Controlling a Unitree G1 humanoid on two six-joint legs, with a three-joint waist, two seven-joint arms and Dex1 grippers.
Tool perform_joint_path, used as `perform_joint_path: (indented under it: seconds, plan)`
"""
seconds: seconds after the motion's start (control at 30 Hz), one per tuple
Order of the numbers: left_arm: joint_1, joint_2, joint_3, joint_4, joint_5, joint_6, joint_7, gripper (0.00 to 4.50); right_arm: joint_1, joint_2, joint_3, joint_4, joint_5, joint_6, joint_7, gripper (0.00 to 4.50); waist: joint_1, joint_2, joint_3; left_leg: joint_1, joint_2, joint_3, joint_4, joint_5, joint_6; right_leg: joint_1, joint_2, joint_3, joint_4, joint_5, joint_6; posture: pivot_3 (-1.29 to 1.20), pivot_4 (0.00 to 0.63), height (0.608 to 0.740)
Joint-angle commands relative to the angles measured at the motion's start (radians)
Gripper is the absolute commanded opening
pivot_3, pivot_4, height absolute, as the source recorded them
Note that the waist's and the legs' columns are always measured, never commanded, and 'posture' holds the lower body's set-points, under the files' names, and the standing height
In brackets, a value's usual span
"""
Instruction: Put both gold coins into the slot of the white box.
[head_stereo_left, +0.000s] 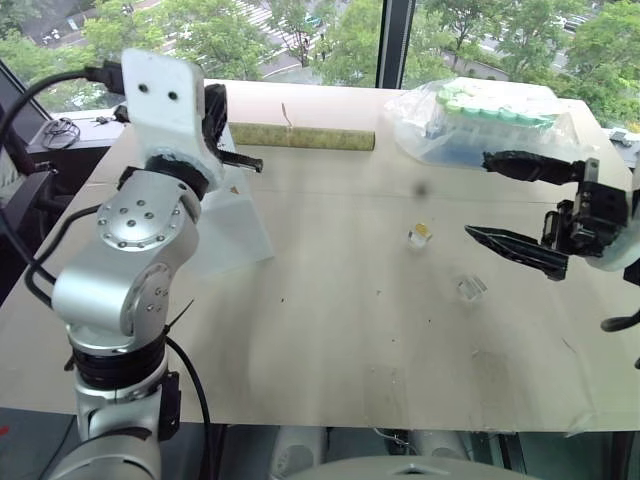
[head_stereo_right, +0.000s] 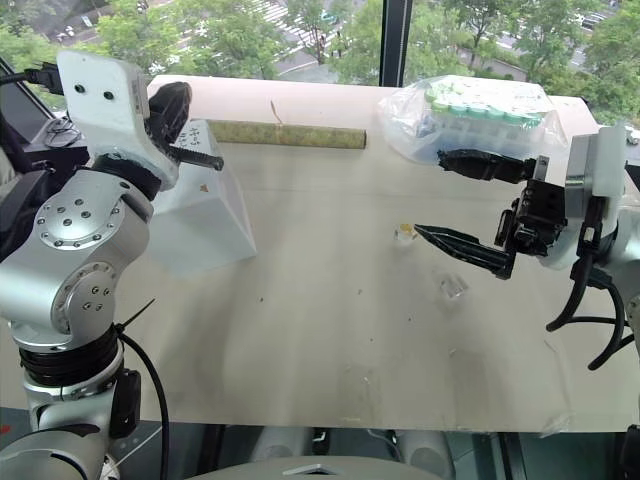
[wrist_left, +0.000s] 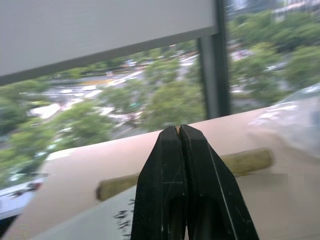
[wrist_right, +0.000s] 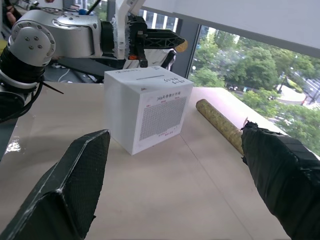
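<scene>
My left pincer (wrist_right: 177, 45) is pressed shut on a gold coin (wrist_left: 177, 129), a sliver of yellow showing at its tips, and it hangs just above the white box (wrist_right: 147, 107) at about ten o'clock on the table (head_stereo_left: 350, 330). The slot (wrist_right: 145, 77) lies on the box's top face. I judge the coin should be turned edge-on, lined up along the slit, and released low. My right pincer (head_stereo_right: 445, 195) gapes wide and empty at three o'clock, near a second coin in a clear holder (head_stereo_left: 421, 233).
</scene>
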Motion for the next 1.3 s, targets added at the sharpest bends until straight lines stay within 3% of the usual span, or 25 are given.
perform_joint_path:
  seconds: [0.03,0.47,1.3]
  plan:
    - [-0.042,-0.013,-0.008,-0.050,0.089,0.090,0.066,0.00,-0.035,-0.001,0.005,0.010,-0.013,-0.023,0.012,4.48,-0.001,0.000,0.000,0.000,0.000,0.000,0.000,0.000,0.000,0.000,0.000,0.000,0.000,0.000,0.000,0.00,0.150,0.740]
    - [-0.050,-0.157,0.056,-0.059,0.234,0.324,0.112,0.00,-0.061,0.030,0.040,0.016,-0.072,-0.037,-0.008,4.48,-0.002,0.000,0.000,0.000,0.000,0.000,0.000,0.000,0.000,0.000,0.000,0.000,0.001,0.000,0.000,0.00,0.150,0.740]
    - [-0.033,-0.411,0.042,-0.058,0.450,0.394,0.133,0.00,-0.046,-0.022,-0.006,0.058,-0.065,-0.028,0.064,4.48,-0.002,0.000,0.000,0.001,0.000,0.000,0.000,0.000,0.000,0.000,0.000,0.000,0.002,0.000,0.000,0.00,0.150,0.740]
